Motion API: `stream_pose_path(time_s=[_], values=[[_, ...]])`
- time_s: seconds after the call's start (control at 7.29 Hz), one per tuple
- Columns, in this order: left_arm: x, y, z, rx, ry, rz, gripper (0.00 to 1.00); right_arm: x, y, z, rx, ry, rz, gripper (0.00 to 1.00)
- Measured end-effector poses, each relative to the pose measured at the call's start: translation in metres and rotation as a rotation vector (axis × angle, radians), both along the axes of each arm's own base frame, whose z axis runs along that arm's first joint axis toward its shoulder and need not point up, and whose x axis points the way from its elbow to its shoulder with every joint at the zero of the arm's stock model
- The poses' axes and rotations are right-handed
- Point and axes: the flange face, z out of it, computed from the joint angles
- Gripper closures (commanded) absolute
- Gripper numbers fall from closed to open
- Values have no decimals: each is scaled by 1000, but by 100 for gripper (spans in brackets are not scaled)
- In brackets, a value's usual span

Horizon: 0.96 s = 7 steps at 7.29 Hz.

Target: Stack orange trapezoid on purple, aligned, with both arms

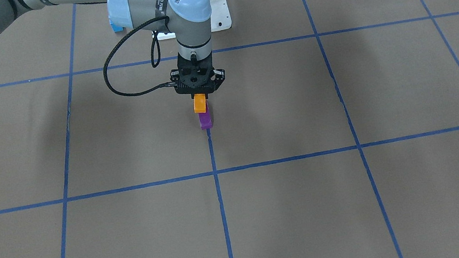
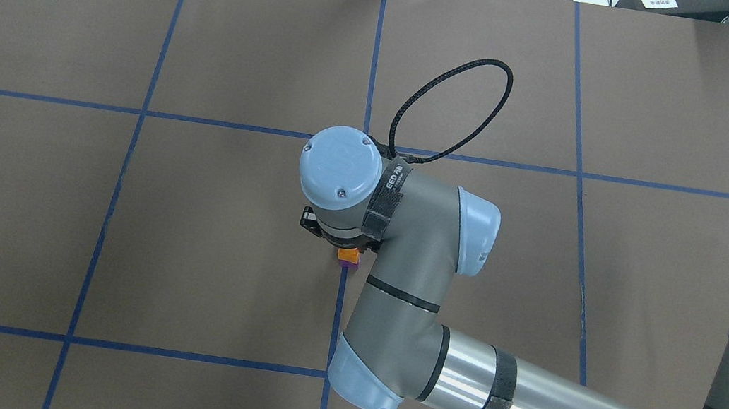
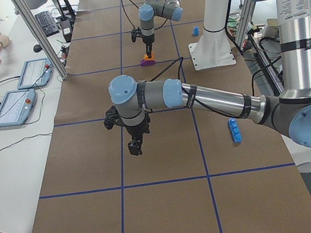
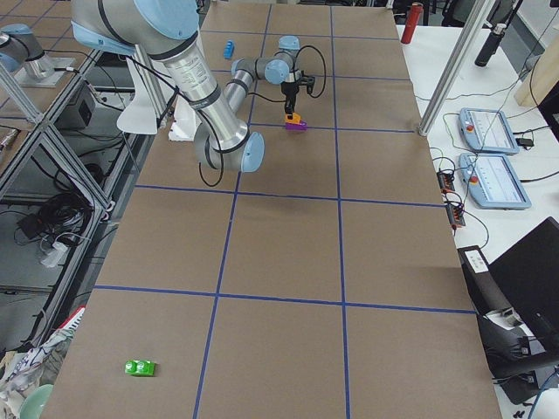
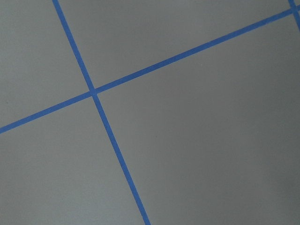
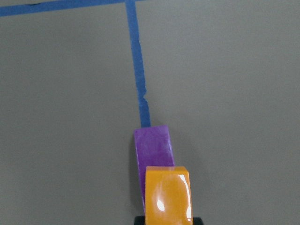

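Front view first: the right gripper (image 1: 201, 97) has its jaws pinched narrow on the small glossy orange plastic trapezoid block (image 1: 200, 104). It hangs right over the dark-purple sloped plastic block (image 1: 206, 120), mid-worktop (image 1: 276, 108) on the centre tape line (image 1: 211, 150), well apart from every edge. Touching or just apart? Can't tell here.

Overhead: the wrist (image 2: 340, 172) hides nearly everything; slivers of orange and purple peek out.

Left-end view: the left gripper (image 3: 135, 147) hovers over bare paper toward the worktop's left end, nothing visibly in it (jaws open or closed, can't tell from here).

Right wrist camera: the orange block (image 6: 168, 194) looks shifted to one side of the purple block (image 6: 153, 150). I'd square the edges, match the slopes, then press straight down onto the stud before releasing.
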Motion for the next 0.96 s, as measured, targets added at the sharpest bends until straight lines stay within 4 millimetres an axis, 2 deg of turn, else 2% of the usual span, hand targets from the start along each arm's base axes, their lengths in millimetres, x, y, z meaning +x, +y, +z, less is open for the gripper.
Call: stream_pose_path(time_s=[0.27,0.69,0.82,0.96], values=[[0,0,0,0,1,0,0,-1,1,2,7,2,-10,0],[1,0,0,-38,18,-29,0,8,-8,-8,15,-16,-1,0],[1,0,4,-58,17,-38,0,18,-17,-13,13,-30,8,0],[1,-1,16,-93,12,-50,0,36,-28,-20,7,-54,20,0]])
